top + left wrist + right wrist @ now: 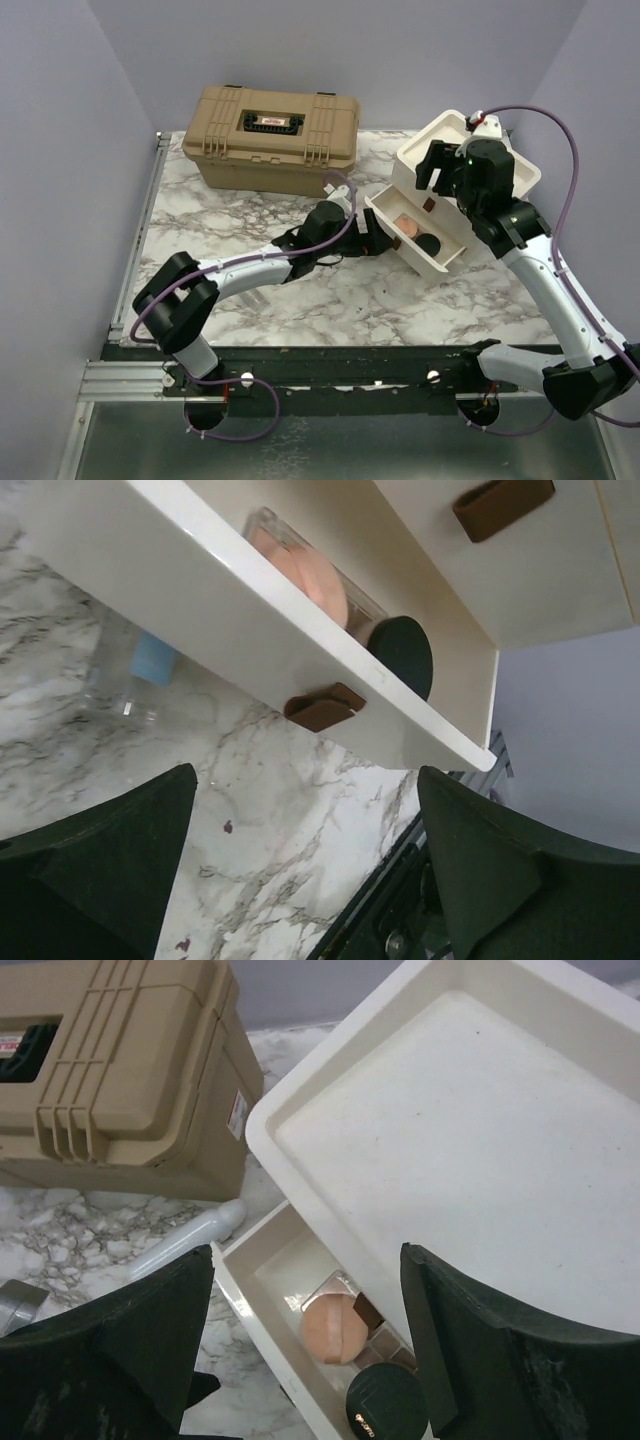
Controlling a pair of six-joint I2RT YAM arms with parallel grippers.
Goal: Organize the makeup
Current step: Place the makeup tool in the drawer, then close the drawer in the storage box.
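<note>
The white drawer box (470, 150) stands at the right with its lower drawer (425, 245) pulled out. In the drawer lie a peach sponge (335, 1328), a black round compact (385, 1405) and a brown palette (368, 1312). My left gripper (310, 850) is open and empty just in front of the drawer's brown handle (325, 707). A clear container with a light-blue part (155, 658) lies on the marble left of the drawer. A pale cylindrical tube (190, 1240) lies on the table beside the drawer. My right gripper (305, 1350) is open and empty above the box. No brushes show.
The big tan latched case (270, 135) stands at the back left, close to the pale tube. A silvery part of my left arm shows left of the tube. The black rail (330, 365) runs along the table's near edge.
</note>
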